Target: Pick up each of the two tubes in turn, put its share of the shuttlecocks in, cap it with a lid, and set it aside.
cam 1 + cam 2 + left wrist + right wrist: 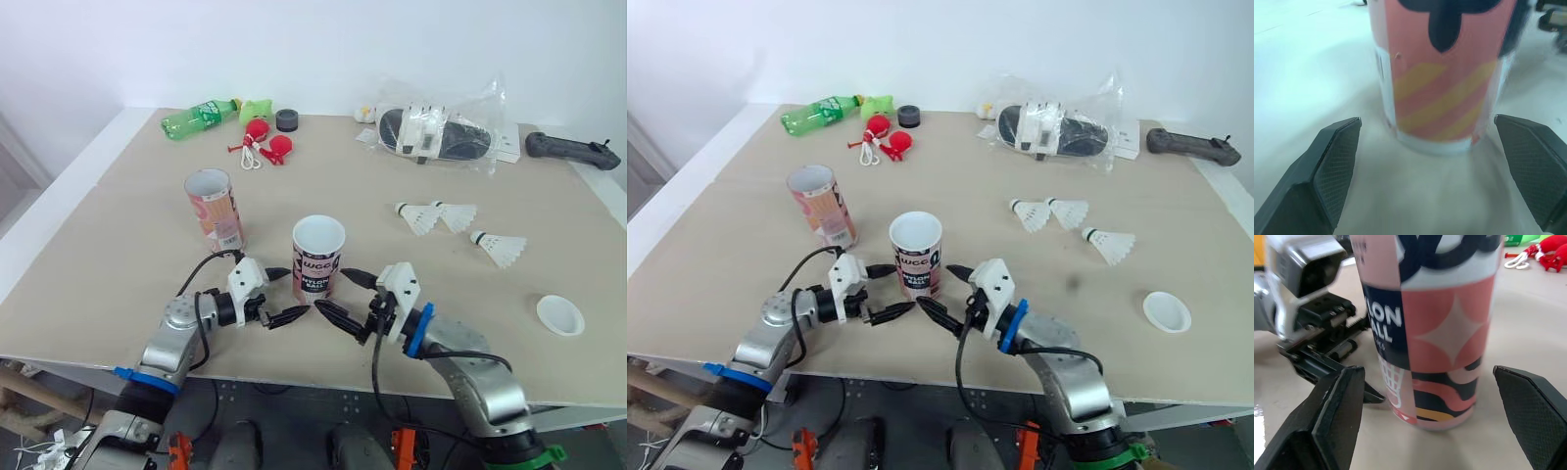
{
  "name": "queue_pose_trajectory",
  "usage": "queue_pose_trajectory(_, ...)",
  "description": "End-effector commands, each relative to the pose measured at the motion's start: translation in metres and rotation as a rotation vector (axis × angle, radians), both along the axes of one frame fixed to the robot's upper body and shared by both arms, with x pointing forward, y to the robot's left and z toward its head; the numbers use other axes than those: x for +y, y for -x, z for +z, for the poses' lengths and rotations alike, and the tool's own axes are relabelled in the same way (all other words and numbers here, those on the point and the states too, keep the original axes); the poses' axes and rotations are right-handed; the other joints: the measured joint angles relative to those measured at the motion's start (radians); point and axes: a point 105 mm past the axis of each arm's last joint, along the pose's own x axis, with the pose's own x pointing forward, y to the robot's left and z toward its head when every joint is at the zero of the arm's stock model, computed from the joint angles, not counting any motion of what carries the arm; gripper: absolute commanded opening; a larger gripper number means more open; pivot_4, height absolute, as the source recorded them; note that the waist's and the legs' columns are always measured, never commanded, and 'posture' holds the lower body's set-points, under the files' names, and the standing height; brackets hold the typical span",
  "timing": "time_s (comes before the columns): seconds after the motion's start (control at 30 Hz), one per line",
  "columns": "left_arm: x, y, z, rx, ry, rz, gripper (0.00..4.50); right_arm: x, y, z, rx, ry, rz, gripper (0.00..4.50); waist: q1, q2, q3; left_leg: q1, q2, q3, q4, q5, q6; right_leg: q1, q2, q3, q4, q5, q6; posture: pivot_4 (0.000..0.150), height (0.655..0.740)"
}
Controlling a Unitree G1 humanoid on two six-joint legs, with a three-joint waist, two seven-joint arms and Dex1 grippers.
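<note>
Three shuttlecocks (pixel 423 217), perhaps a lid (pixel 560 314), lie rightward.

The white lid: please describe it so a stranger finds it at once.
Start at the beige table and go to its near edge on the robot's right. There, nearer than the three shuttlecocks, lies the white lid alone. It is a round shallow dish, plain, with no feathers.

The near tube (pixel 318 257) blocked the way ahead of the wide-spread left end effector (pixel 299 292) and right end effector (pixel 329 290). Bare counter (pixel 377 243) lay open between it and the shuttlecocks (pixel 421 217).
</note>
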Motion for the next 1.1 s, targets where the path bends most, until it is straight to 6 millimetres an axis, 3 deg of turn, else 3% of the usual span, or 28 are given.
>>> queue_pose_trajectory(0.03,0.022,0.006,-0.011,0.042,-0.035,0.047,4.49,0.007,-0.007,0.005,-0.047,-0.029,-0.003,4.49,0.0,0.0,0.0,0.0,0.001,0.0,0.0,0.0,0.0,0.0,0.001,0.0,0.0,0.0,-0.001,0.15,0.74)
queue_pose_trajectory(0.3,0.04,0.017,-0.002,0.061,-0.001,0.085,4.49,0.02,-0.026,0.001,-0.06,-0.046,-0.001,4.49,0.0,0.0,0.0,0.002,0.008,0.003,-0.001,0.0,0.0,0.0,0.006,0.0,0.0,0.001,-0.005,0.15,0.74)
queue_pose_trajectory(0.77,0.035,0.028,0.015,0.044,0.067,0.078,4.49,0.052,-0.052,0.006,-0.082,-0.096,0.035,4.49,0.002,0.0,0.001,-0.001,0.014,0.004,-0.002,-0.001,-0.001,-0.005,0.012,0.001,0.0,0.002,-0.009,0.15,0.74)
queue_pose_trajectory(1.1,0.033,0.024,0.02,0.018,0.075,0.094,4.49,0.054,-0.055,0.008,-0.097,-0.107,0.041,4.49,0.002,0.0,0.001,-0.001,0.014,0.004,-0.002,-0.001,-0.002,-0.006,0.013,0.001,0.0,0.001,-0.009,0.15,0.74)
